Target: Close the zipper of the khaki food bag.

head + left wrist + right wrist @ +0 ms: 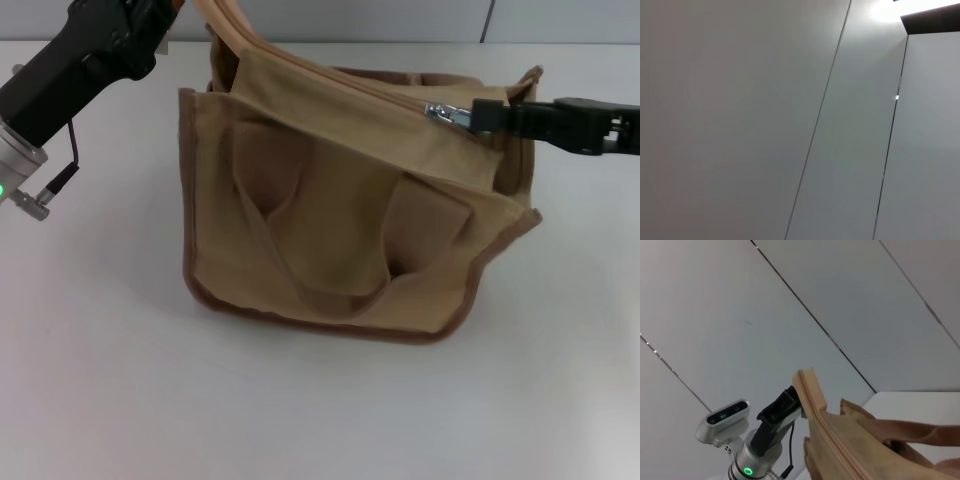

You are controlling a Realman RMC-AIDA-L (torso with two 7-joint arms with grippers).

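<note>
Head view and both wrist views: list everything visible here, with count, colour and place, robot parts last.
Boxy tan canvas food bag: one, khaki with darker brown trim, centre of the table, leaning.
Wide strap handles: two, khaki; one hangs over the bag's front, one lies at the bag's back.
Zipper: one, khaki tape along the bag's top.
Small silver metal slider: one, near the bag's right end.
Table: one, white, under the bag.
Wall panels: pale grey with dark seams, behind the table.
Left gripper: black, at the zipper tape's lifted left end.
Right gripper: black, at the slider's pull tab.
</note>
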